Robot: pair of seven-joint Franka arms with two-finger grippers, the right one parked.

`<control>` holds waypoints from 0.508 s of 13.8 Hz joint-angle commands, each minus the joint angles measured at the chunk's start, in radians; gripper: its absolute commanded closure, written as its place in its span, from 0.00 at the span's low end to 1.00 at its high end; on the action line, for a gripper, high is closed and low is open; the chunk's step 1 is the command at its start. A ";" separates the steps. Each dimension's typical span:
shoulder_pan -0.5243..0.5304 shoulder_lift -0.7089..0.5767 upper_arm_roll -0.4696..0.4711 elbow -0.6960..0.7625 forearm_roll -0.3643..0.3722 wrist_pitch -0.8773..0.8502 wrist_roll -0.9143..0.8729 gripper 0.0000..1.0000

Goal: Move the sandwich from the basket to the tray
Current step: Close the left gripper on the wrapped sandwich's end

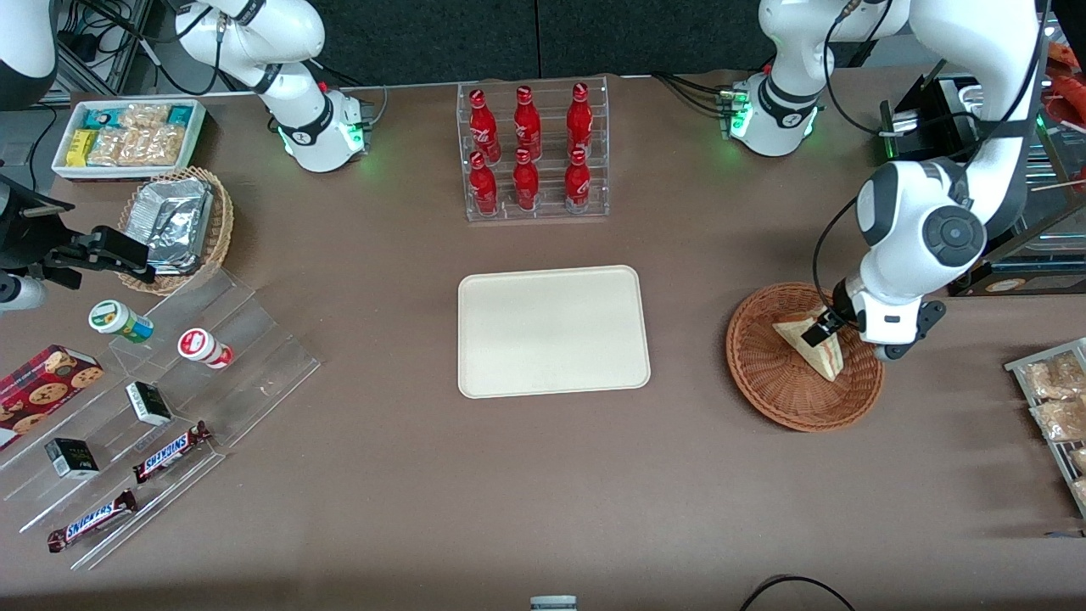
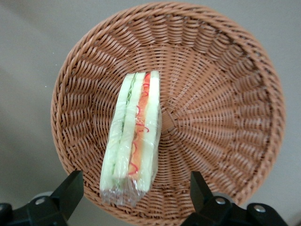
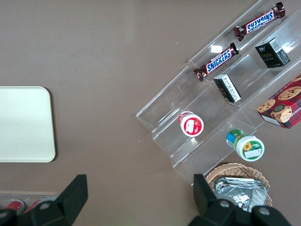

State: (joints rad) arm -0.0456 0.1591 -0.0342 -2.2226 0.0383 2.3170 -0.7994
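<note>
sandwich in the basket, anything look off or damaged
Nothing stands out. The sandwich lies wrapped and intact in the basket, off-centre toward the rim. The claw is open above it.

Directly under the black gripper (image 2: pixel 134 190), whose dark fingers stand spread wide, the sandwich (image 2: pixel 132 136) shows pale white bread, light green layers and a red-orange stripe under glossy clear wrap. Around it the basket (image 2: pixel 225 108) is reddish-brown wicker, woven in radiating ribs. Well away from the gripper, toward the parked arm, the tray (image 1: pixel 553 331) is plain cream-beige on the brown table (image 1: pixel 543 492).
</note>
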 commanded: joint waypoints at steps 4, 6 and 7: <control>0.000 0.060 -0.004 -0.012 0.023 0.073 -0.031 0.00; 0.000 0.079 -0.004 -0.012 0.025 0.075 -0.029 0.00; 0.000 0.085 -0.004 -0.012 0.032 0.075 -0.027 0.00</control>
State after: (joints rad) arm -0.0456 0.2339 -0.0343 -2.2258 0.0437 2.3675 -0.8014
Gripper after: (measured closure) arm 0.000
